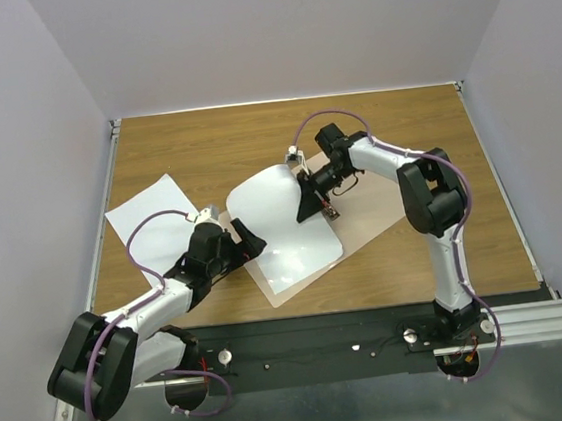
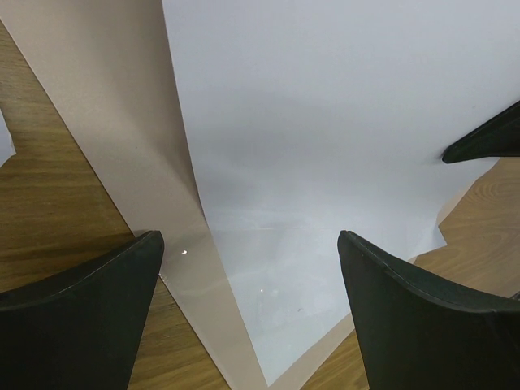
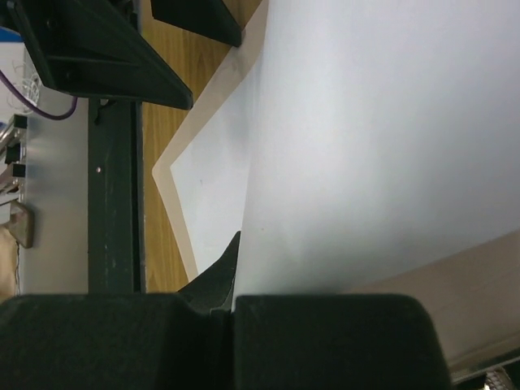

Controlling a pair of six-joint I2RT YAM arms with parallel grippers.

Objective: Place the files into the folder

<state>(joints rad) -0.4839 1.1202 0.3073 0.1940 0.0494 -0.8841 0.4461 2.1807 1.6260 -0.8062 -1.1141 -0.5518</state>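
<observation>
The tan folder [image 1: 374, 211] lies open on the wooden table. My right gripper [image 1: 312, 199] is shut on the right edge of one white sheet [image 1: 283, 225], which curves down over the folder's left leaf. In the right wrist view the gripper [image 3: 234, 296] pinches this sheet [image 3: 382, 146] edge-on, with the folder [image 3: 168, 191] below. My left gripper [image 1: 250, 242] is open and empty at the folder's near-left edge. In the left wrist view it [image 2: 252, 272] straddles the sheet [image 2: 325, 122] and the folder leaf [image 2: 106, 122]. The second white sheet [image 1: 151, 216] lies flat at the left.
The left arm's forearm [image 1: 155, 304] lies over the near corner of the second sheet. A black rail [image 1: 375, 336] runs along the table's near edge. White walls close in the left, back and right sides.
</observation>
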